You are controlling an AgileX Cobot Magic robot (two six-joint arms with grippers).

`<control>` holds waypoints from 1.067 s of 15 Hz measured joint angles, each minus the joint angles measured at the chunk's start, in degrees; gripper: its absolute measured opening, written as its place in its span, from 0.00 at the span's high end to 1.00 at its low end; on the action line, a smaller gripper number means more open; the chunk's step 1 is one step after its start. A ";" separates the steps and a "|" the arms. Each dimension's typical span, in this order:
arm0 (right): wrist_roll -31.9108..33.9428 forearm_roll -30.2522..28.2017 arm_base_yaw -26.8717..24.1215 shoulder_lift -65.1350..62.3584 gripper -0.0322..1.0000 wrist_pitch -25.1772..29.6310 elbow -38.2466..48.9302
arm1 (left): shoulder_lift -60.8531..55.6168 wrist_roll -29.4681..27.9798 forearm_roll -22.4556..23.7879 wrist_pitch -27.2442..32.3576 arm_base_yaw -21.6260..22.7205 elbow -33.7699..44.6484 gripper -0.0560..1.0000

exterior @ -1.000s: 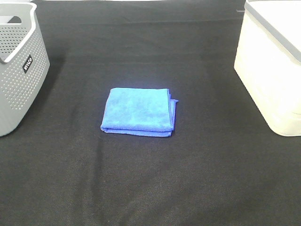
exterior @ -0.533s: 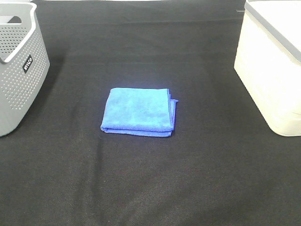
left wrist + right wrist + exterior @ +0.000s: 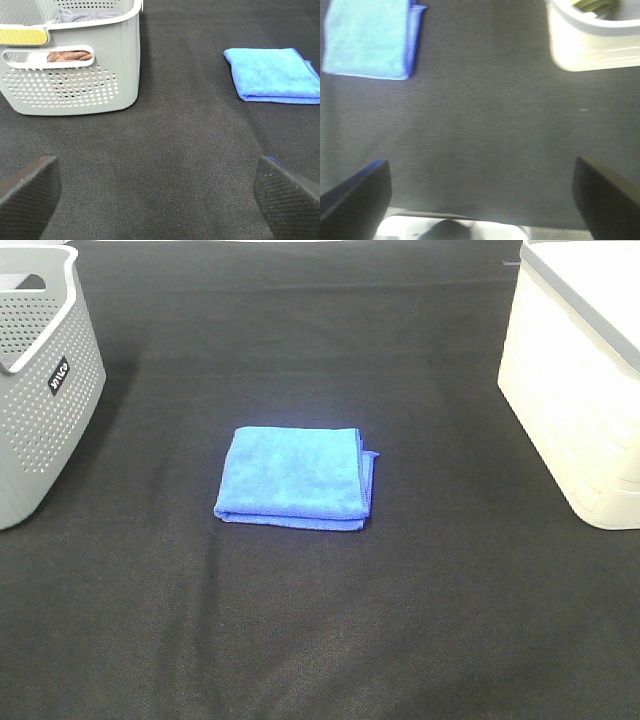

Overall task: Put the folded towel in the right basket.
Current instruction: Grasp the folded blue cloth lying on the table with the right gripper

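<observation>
The folded towel (image 3: 295, 478) is blue and lies flat near the middle of the black worktop (image 3: 300, 640), its folded layers showing along the near edge and a small corner poking out on its right side. It sits between the two baskets and well apart from both. The right basket (image 3: 580, 390) is a cream-white tub at the right edge of the high view, and the right wrist view shows something greenish inside it, too blurred to identify. The grey basket (image 3: 40, 390) stands at the left edge, perforated all over, with a brown cloth (image 3: 70, 56) visible through its handle slot.

The left pincer (image 3: 160, 200) is spread wide, its two dark fingers (image 3: 30, 192) at opposite corners of its wrist view, with nothing between them but bare worktop. The right pincer (image 3: 480, 200) is likewise spread wide and grips nothing. Neither pincer touches the towel, which lies ahead of both.
</observation>
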 joint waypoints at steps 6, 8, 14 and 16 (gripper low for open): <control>-7.51 17.76 3.04 18.56 0.06 -7.16 -5.73 | 0.00 0.00 0.00 0.00 0.00 0.00 0.03; -7.51 18.16 6.02 23.49 0.06 -8.88 -7.73 | 0.00 0.00 0.00 0.00 0.00 0.00 0.03; -7.51 21.31 13.01 48.64 0.06 -13.35 -21.60 | 0.00 0.00 0.00 0.00 0.00 0.00 0.03; -7.96 21.26 13.01 55.00 0.06 -16.27 -22.57 | 0.00 0.00 0.00 0.00 0.00 0.00 0.03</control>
